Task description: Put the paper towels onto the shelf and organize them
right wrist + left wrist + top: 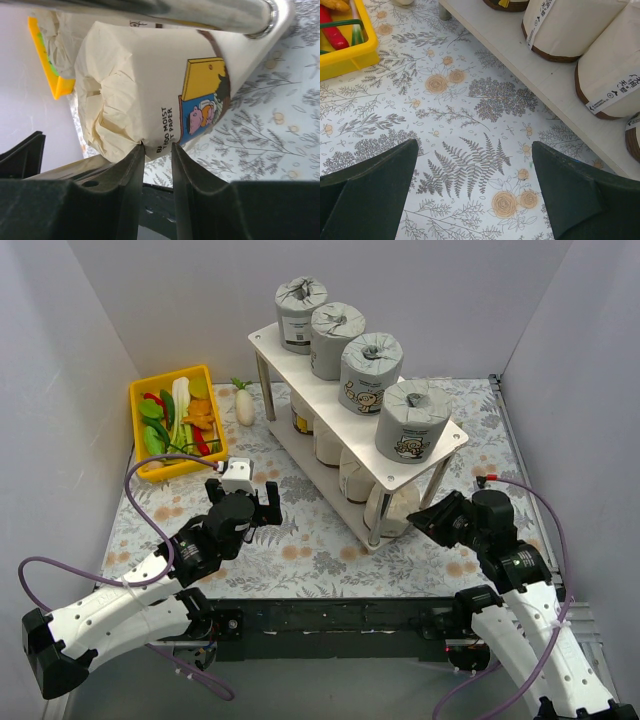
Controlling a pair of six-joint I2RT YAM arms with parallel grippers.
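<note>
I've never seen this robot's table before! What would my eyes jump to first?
The four grey paper towel rolls stand out first, lined up along the top of the pale shelf, each with a twisted top. At the back left sits a bright yellow bin full of colourful vegetables. Cream rolls sit on the shelf's lower tier.
</note>
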